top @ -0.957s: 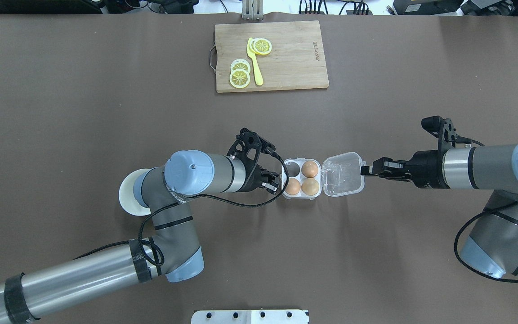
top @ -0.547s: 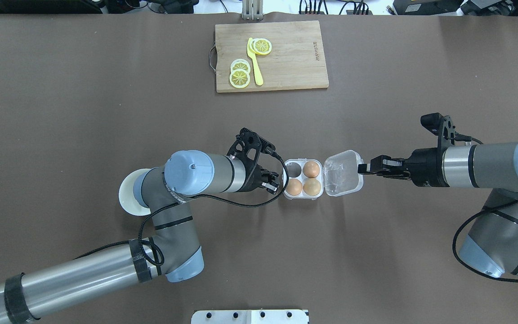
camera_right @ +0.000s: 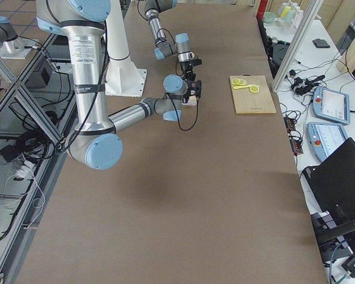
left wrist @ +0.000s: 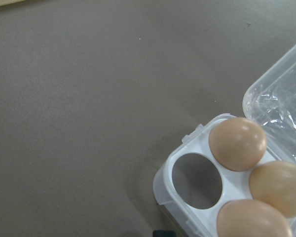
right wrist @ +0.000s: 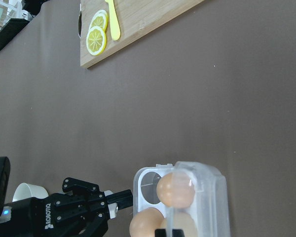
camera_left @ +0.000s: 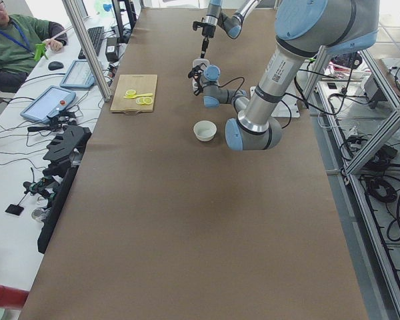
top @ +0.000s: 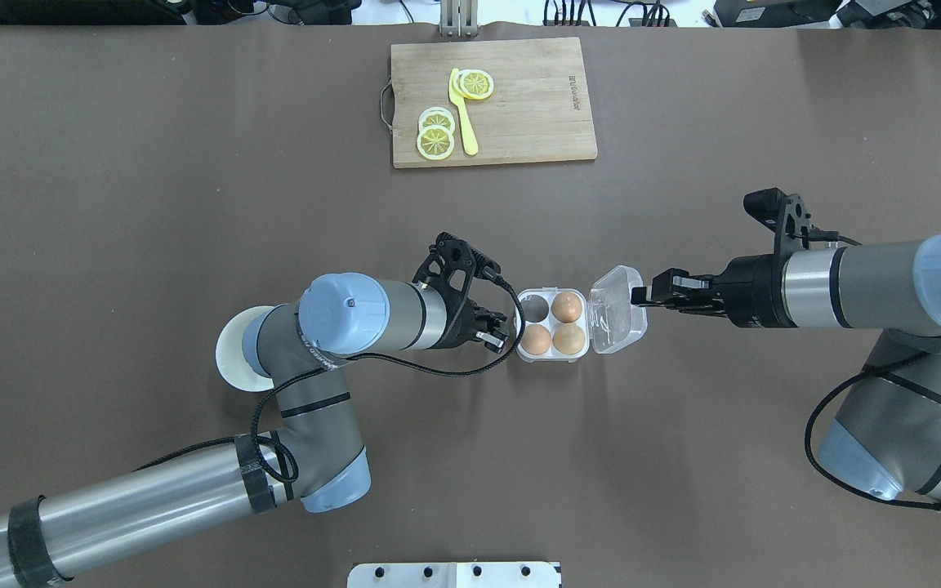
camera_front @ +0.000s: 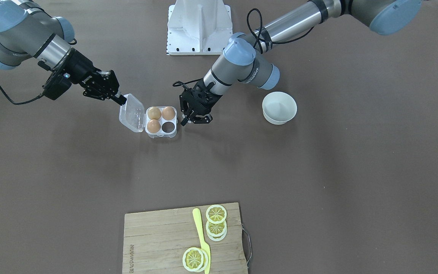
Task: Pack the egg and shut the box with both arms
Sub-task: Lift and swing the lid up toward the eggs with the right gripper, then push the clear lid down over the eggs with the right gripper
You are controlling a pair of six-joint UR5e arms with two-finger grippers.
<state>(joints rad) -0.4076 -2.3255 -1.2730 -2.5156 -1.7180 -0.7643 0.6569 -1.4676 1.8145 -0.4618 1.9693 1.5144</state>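
The clear four-cell box (top: 550, 356) stands mid-table with its lid (top: 619, 310) tilted up on the hinge. A brown egg (top: 568, 306) fills each of three cells, and the far-left cell (top: 532, 306) holds nothing; I cannot tell the eggs apart. My right gripper (top: 642, 296) is shut on the lid's outer edge, which the right wrist view shows as the lid (right wrist: 202, 197) rising over the eggs. Against the box's left side, my left gripper (top: 500, 331) stands open and holds nothing. The left wrist view shows the eggs (left wrist: 237, 143) and the empty cell (left wrist: 197, 180).
A white bowl (camera_front: 279, 107) sits beside the left arm's elbow. At the table's far side lies a wooden cutting board (top: 519, 106) with lemon slices (top: 435, 140) and a yellow knife (top: 462, 114). The white pedestal (camera_front: 199, 26) stands at the near edge.
My right gripper has moved left toward the box, swinging the lid from lying flat up to a steep tilt. The left arm and the eggs have not moved.
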